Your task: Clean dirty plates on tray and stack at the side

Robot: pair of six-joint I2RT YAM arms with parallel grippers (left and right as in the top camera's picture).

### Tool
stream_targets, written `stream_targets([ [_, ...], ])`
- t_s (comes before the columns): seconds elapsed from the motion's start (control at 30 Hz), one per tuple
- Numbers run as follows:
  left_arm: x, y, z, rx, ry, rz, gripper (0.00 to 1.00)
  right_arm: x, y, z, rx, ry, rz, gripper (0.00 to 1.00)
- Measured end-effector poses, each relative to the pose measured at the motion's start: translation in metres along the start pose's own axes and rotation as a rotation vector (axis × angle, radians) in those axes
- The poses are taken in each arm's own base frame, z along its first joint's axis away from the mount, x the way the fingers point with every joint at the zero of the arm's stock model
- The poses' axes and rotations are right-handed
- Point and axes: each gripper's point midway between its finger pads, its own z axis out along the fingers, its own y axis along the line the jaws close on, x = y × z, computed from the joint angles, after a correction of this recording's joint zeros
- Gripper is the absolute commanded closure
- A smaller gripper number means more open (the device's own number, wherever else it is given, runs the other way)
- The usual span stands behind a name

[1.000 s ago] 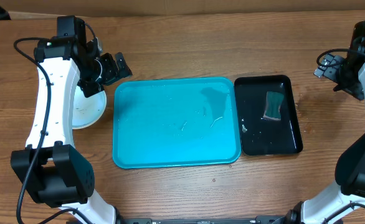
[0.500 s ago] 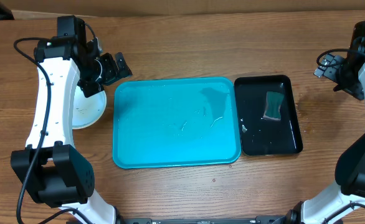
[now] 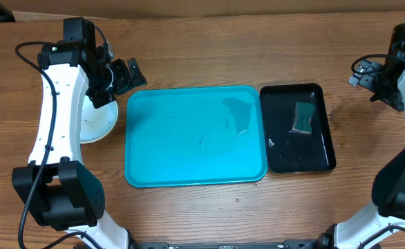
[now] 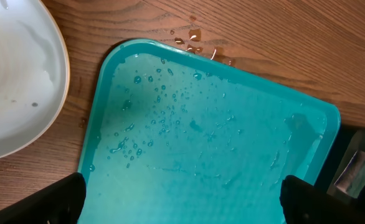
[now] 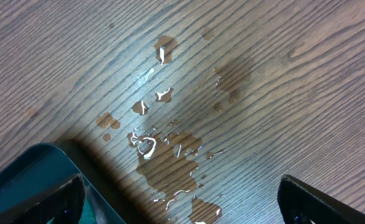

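The turquoise tray point(image 3: 195, 135) lies mid-table with nothing on it but water droplets; the left wrist view shows its wet floor point(image 4: 207, 137). A white plate point(image 3: 95, 123) rests on the wood just left of the tray, partly under my left arm, and appears again as the white plate point(image 4: 14, 81) in the left wrist view. Whether other plates lie beneath it I cannot tell. My left gripper point(image 3: 128, 75) hangs open above the tray's far left corner, holding nothing point(image 4: 182, 208). My right gripper point(image 3: 367, 76) is open and empty point(image 5: 182, 208) over bare wood at the far right.
A glossy black tray point(image 3: 298, 155) sits against the turquoise tray's right side, with a dark green sponge point(image 3: 303, 117) in it. Its corner point(image 5: 27, 180) shows in the right wrist view beside a water puddle point(image 5: 170, 158) on the wood. Small drops point(image 4: 195, 38) wet the table behind the tray.
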Motion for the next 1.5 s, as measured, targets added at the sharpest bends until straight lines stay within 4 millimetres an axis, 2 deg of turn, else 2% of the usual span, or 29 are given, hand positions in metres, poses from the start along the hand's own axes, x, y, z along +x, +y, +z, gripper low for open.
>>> stream_targets([
  [1.13, 0.0, 0.0, 0.0, 0.0, 0.0, 0.0, 0.0, 0.0, 0.0, 0.0, 0.0, 0.0, 0.0, 0.0],
  [1.3, 0.0, 0.0, 0.0, 0.0, 0.0, 0.0, 0.0, 0.001, 0.007, -0.002, -0.007, -0.007, -0.016, 0.0],
  [1.4, 0.0, 0.0, 0.0, 0.0, 0.0, 0.0, 0.0, 0.007, 0.023, -0.022, -0.036, -0.046, -0.055, 0.0],
  [1.43, 0.0, 0.0, 0.0, 0.0, 0.0, 0.0, 0.0, 0.008, 0.031, -0.036, -0.055, -0.075, -0.073, 0.0],
  [1.5, 0.0, 0.0, 0.0, 0.0, 0.0, 0.0, 0.0, 0.01, 0.051, -0.079, -0.118, -0.173, -0.114, 0.0],
])
